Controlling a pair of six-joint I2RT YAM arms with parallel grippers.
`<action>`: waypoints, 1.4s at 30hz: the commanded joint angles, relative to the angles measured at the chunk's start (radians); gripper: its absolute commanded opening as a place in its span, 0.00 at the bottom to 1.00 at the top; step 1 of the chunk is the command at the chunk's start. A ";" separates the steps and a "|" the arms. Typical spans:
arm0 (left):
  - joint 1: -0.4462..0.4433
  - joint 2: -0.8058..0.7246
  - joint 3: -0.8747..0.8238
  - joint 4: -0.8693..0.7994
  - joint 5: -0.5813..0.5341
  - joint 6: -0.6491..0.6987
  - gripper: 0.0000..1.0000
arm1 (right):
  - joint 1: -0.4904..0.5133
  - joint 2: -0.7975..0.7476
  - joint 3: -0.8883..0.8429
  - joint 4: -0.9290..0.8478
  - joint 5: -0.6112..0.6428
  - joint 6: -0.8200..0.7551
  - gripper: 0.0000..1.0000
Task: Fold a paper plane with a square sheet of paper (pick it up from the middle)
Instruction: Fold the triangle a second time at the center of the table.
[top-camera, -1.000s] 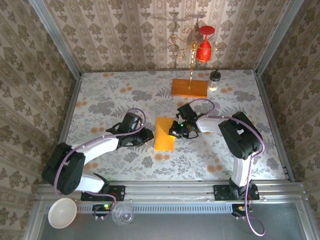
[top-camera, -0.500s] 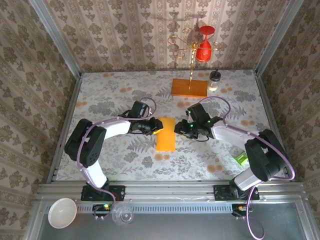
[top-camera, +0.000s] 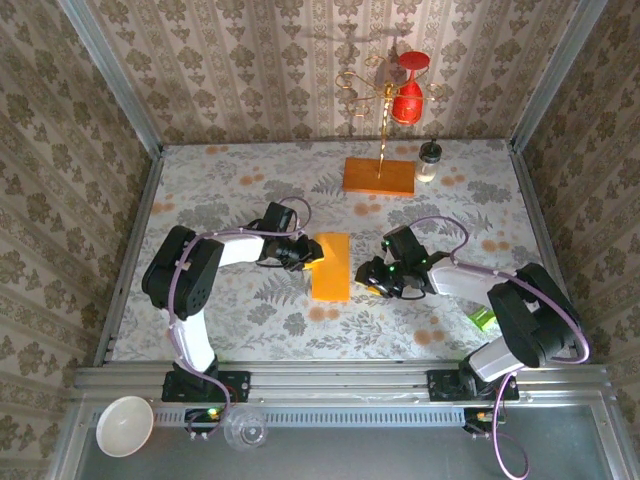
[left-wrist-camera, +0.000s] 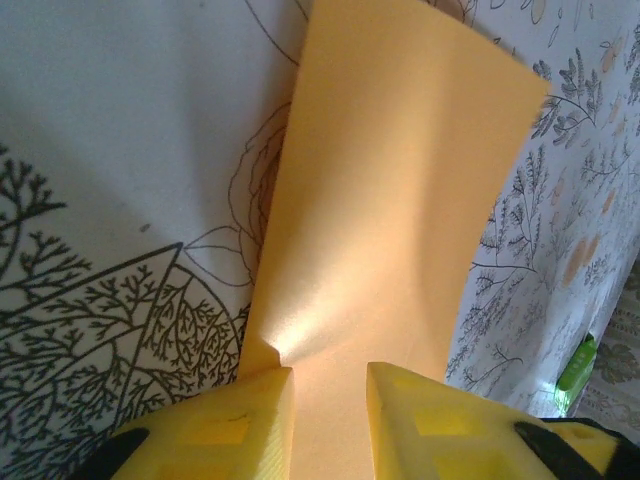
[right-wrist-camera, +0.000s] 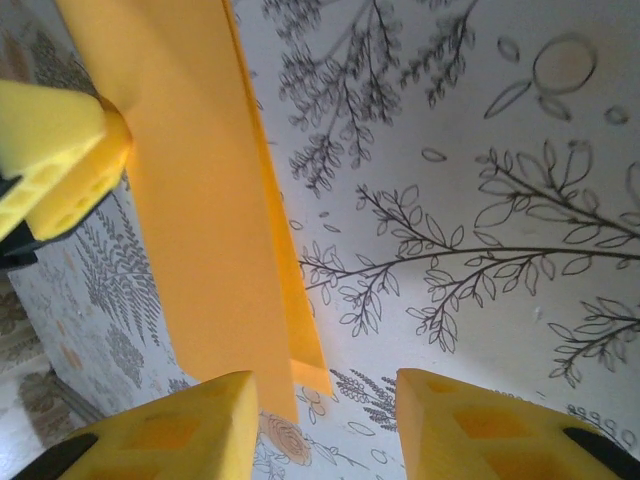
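I see a floral-patterned counter (top-camera: 220, 200) walled by damask-papered panels (top-camera: 250, 60). One folded square sheet of paper (top-camera: 331, 266) lies mid-counter. My left fingers (left-wrist-camera: 330, 405) press on its edge; my right fingers (right-wrist-camera: 325, 425) stand spread beside it, gripping nothing. One wooden block (top-camera: 379, 176), one red glass (top-camera: 407, 95), one small bottle (top-camera: 429, 160). No readable writing.

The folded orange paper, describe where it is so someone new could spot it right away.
On the floral table, look at the middle, between the two arms. The square sheet of paper lies there folded into a narrow strip, thin and plain, unlike the thick wooden block with a wire stand farther back.
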 joint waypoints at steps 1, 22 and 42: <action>0.000 0.033 0.021 -0.039 -0.007 -0.028 0.27 | 0.014 0.049 -0.015 0.086 -0.085 0.047 0.43; -0.009 0.050 0.027 -0.040 -0.013 -0.059 0.27 | 0.060 0.129 -0.017 0.211 -0.151 0.109 0.28; -0.012 0.033 0.024 -0.039 -0.002 -0.054 0.27 | 0.056 0.108 -0.002 0.184 -0.047 0.095 0.17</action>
